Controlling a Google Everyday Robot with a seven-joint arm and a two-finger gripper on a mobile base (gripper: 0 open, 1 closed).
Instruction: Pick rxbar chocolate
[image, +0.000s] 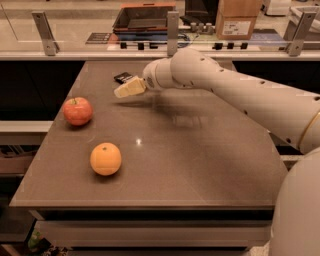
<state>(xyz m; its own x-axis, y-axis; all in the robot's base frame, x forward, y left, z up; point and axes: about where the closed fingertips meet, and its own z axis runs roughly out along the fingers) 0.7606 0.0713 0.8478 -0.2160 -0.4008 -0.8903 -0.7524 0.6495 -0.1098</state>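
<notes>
Rxbar chocolate (122, 77), prob. light, thin, slick-wrapped, lies on worktop (200, 165) just beyond end effector (129, 88) (grip state unclear); pinch across narrow sides.

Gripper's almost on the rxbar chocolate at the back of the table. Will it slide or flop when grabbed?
The rxbar chocolate lies flat and thin on the smooth table, so it would probably skid if nudged, not roll. Small and wrapped, it is likely light and fairly stiff. The gripper sits just in front of it, hiding part.
</notes>
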